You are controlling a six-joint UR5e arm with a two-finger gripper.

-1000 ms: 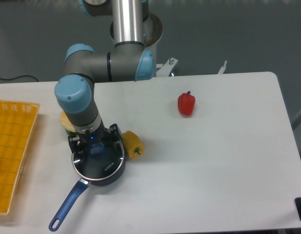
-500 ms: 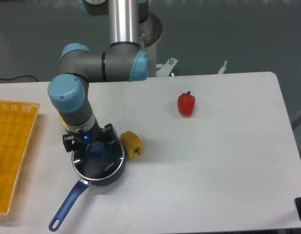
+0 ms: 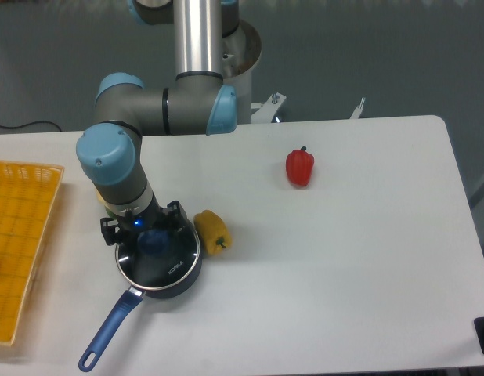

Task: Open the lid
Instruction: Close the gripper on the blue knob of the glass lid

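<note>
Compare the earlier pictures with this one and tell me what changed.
The gripper and its wrist shifted a little to the picture's left above the round clear glass lid, most of it in the first half second. The lid remains on the dark blue saucepan. The yellow pepper and red pepper stayed put.

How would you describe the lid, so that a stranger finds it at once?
Look under the robot arm's gripper, near the table's front left. There sits a dark blue long-handled saucepan; the round clear glass lid covers it. Unlike the yellow pepper beside it, it is transparent, with a blue knob.
</note>
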